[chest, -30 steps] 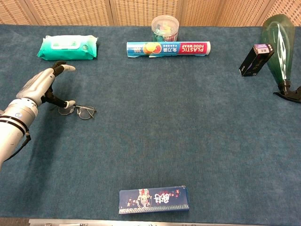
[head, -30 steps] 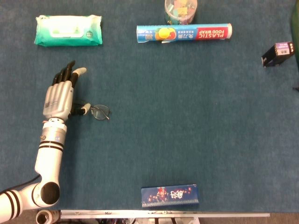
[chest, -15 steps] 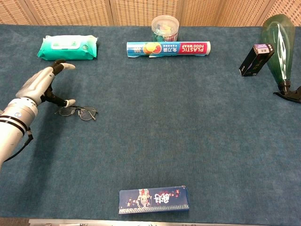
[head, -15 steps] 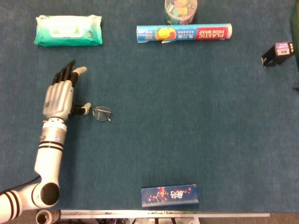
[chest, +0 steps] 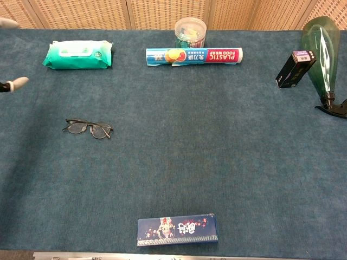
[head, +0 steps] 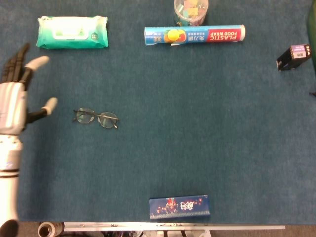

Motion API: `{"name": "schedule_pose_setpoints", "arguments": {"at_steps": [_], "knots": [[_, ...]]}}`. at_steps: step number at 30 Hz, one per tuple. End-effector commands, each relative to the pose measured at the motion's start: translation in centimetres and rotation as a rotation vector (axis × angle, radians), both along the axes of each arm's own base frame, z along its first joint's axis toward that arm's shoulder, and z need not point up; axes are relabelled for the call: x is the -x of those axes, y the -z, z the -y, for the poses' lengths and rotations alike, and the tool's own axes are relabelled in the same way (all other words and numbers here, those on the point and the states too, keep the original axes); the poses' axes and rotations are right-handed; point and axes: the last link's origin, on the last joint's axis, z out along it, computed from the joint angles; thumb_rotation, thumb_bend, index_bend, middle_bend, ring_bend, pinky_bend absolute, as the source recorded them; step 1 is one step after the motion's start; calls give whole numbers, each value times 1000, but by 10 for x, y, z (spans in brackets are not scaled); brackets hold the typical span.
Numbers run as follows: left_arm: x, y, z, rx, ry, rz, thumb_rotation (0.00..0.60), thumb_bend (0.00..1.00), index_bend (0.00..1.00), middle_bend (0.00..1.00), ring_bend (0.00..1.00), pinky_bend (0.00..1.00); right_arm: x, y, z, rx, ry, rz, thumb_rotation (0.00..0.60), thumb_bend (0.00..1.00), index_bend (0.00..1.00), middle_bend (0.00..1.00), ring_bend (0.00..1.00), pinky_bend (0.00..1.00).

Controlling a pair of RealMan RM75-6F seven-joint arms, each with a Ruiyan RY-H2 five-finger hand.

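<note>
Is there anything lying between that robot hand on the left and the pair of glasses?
No, nothing visible. Only bare blue carpet separates the left hand, which is open with fingers spread, from the glasses. The wet wipes pack lies well off that line.

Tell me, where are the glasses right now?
The glasses lie flat on the blue table, left side in the head view, just right of the left hand and below the green wipes pack.
</note>
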Motion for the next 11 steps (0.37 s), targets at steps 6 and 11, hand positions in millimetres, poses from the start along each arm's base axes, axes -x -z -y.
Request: {"name": "schedule_pose_setpoints", "arguments": {"at_steps": [6,11], "knots": [[26,-28,38,-56,-14,-32,600,197,200,0,0,64,0,7,-1,-14,12,1,600,40,146,208,214,448],[38,-30,52,-58,-24,-81,600,197,200,0,0,64,0,7,-2,-11,26,8,600,40,146,208,214,448]]}}
